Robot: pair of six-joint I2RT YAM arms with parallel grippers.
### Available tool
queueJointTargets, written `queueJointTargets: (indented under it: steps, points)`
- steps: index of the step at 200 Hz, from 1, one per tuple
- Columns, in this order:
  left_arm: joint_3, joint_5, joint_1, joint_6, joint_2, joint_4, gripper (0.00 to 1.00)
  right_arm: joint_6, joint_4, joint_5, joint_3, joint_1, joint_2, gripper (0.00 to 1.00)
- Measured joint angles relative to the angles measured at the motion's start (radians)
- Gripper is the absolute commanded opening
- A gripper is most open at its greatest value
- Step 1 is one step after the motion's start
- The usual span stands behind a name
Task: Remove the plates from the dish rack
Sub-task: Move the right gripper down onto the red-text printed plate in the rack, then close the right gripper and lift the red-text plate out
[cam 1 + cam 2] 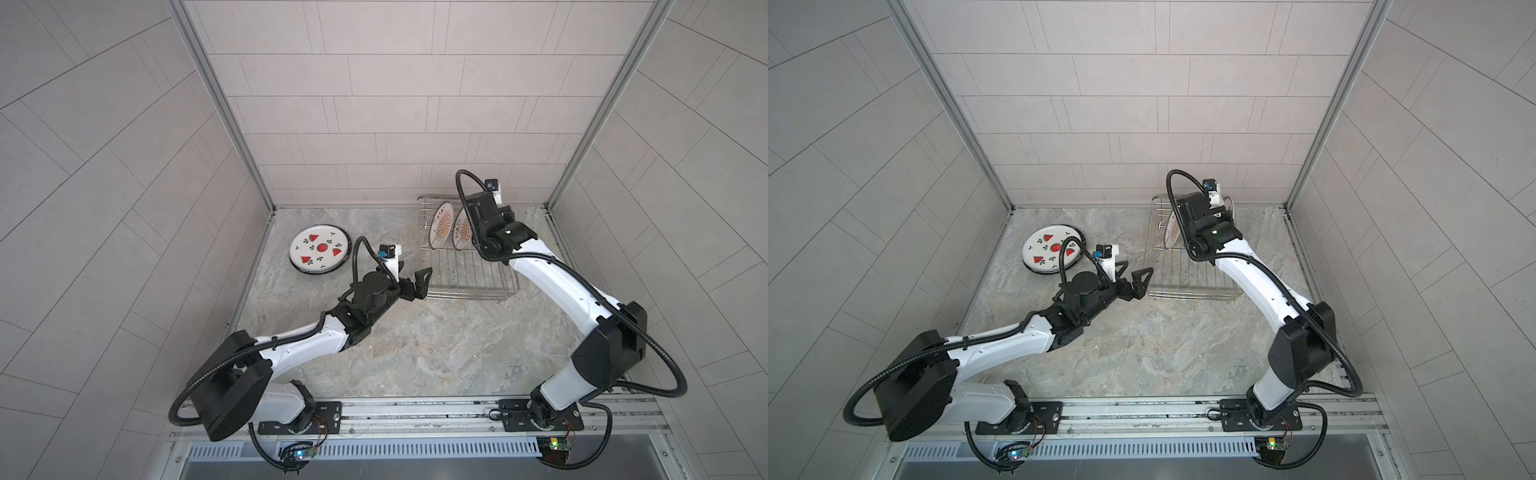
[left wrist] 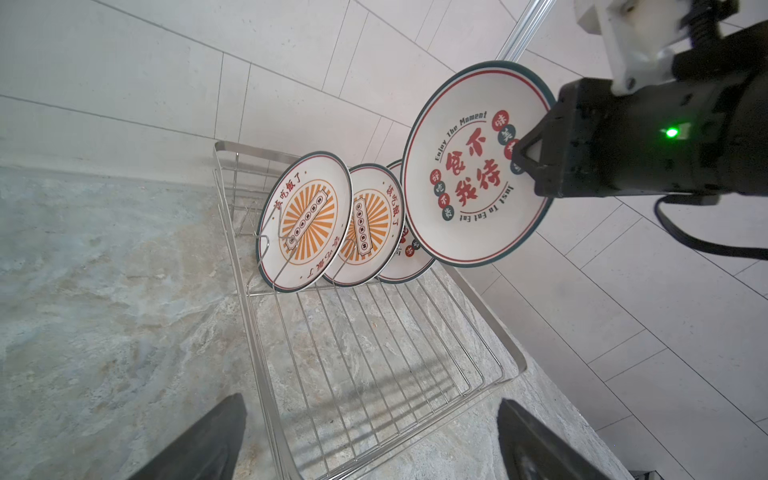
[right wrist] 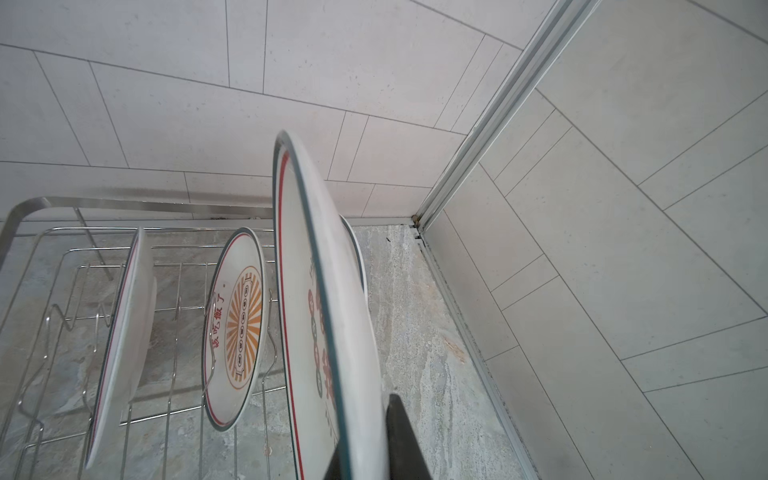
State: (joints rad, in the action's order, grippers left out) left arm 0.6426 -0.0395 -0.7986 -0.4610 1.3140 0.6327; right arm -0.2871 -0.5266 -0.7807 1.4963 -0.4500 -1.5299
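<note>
My right gripper (image 2: 530,160) is shut on the rim of a white plate with red characters (image 2: 473,166), holding it upright above the far end of the dish rack (image 1: 469,286); the same plate (image 3: 324,311) shows edge-on in the right wrist view. Three plates stand in the tines: two orange sunburst plates (image 2: 305,220) (image 2: 370,226) and a half-hidden red-character plate (image 2: 409,259). A watermelon plate (image 1: 321,248) lies flat on the counter at the left. My left gripper (image 1: 419,282) is open and empty at the rack's near left corner.
The rack's near half holds only bare wire (image 2: 374,345). The back wall and right wall corner post (image 3: 490,124) stand close behind the rack. A dark rim (image 1: 316,272) shows under the watermelon plate. Marble counter (image 1: 415,345) stretches toward the arm bases.
</note>
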Motion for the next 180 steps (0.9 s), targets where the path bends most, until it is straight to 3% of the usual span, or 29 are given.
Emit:
queueJointTargets:
  steps: [51, 98, 146, 180]
  points:
    - [-0.016, 0.012, 0.000, 0.025, -0.084, -0.020, 1.00, -0.023, 0.058, 0.084, -0.179, -0.005, 0.301, 0.00]
    - [-0.048, 0.022, 0.014, 0.029, -0.158, -0.055, 1.00, -0.056, 0.127, 0.338, -0.360, -0.003, 0.438, 0.00]
    - [-0.146, 0.174, 0.140, -0.040, -0.172, 0.024, 1.00, -0.104, 0.240, 0.641, -0.509, 0.023, 0.507, 0.00]
    - [-0.170, 0.233, 0.148, -0.063, -0.224, 0.035, 1.00, -0.148, 0.339, 0.850, -0.575, 0.042, 0.543, 0.00]
